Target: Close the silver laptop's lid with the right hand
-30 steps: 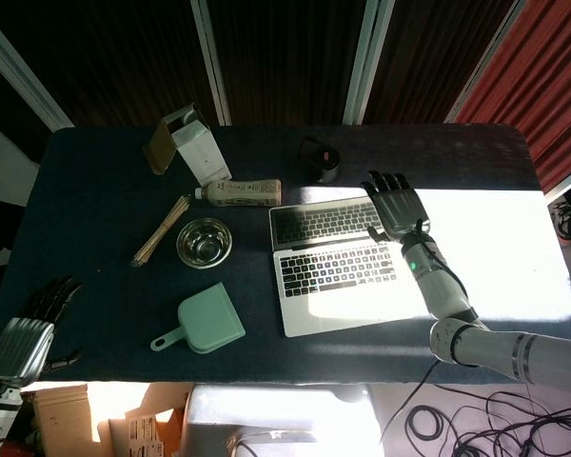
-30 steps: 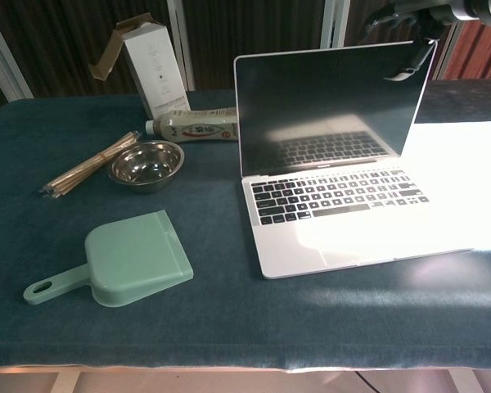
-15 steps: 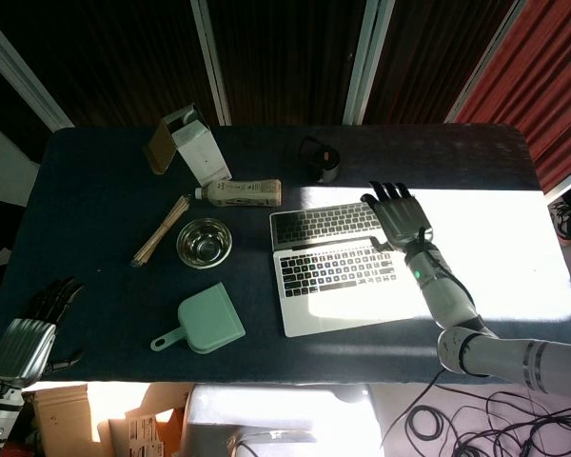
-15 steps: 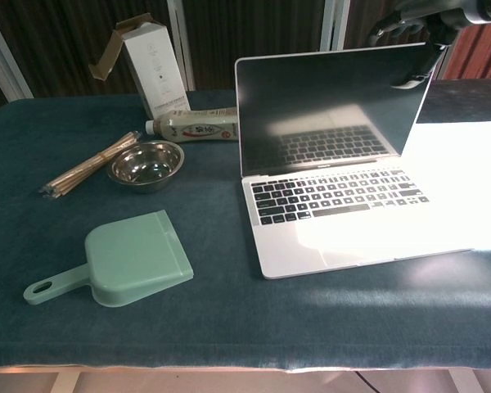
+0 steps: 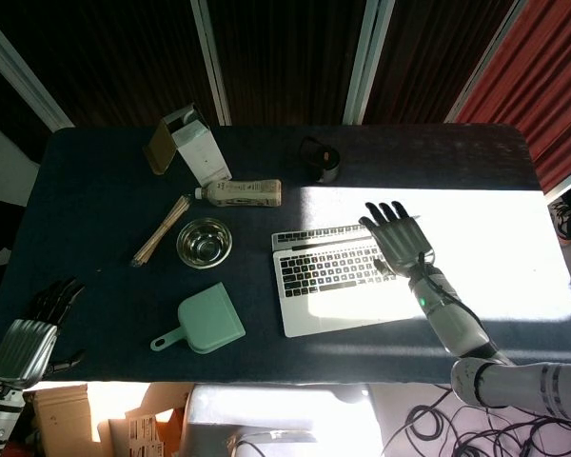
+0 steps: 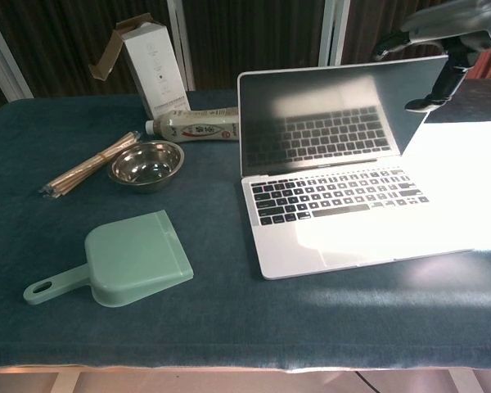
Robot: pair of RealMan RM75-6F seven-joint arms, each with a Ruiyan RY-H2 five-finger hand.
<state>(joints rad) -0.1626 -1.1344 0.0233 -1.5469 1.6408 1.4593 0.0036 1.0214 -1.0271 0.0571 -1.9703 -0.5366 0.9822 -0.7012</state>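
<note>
From the head view, your right hand (image 5: 397, 235) lies flat with its fingers spread over the top right corner of the silver laptop (image 5: 338, 281); it presses on the lid's upper edge and grips nothing. The laptop sits right of centre on the dark table (image 5: 95, 205), its lid tilted forward so only a narrow strip of screen shows above the keyboard. Your left hand (image 5: 30, 333) hangs off the table's near left corner, fingers loosely extended, holding nothing. Left of the laptop you have a steel bowl (image 5: 204, 241), a green dustpan (image 5: 204, 324), a bundle of sticks (image 5: 162, 229), a lying bottle (image 5: 238, 192) and an open carton (image 5: 186, 143); a small dark cup (image 5: 322, 160) stands behind the laptop.

From the chest view, the laptop's lid (image 6: 331, 119) still stands partly open, leaning toward the keyboard. Your right hand (image 6: 442, 41) sits over its upper right corner, one finger (image 6: 442, 86) curling down beside the right edge; whether it touches there, you cannot tell
</note>
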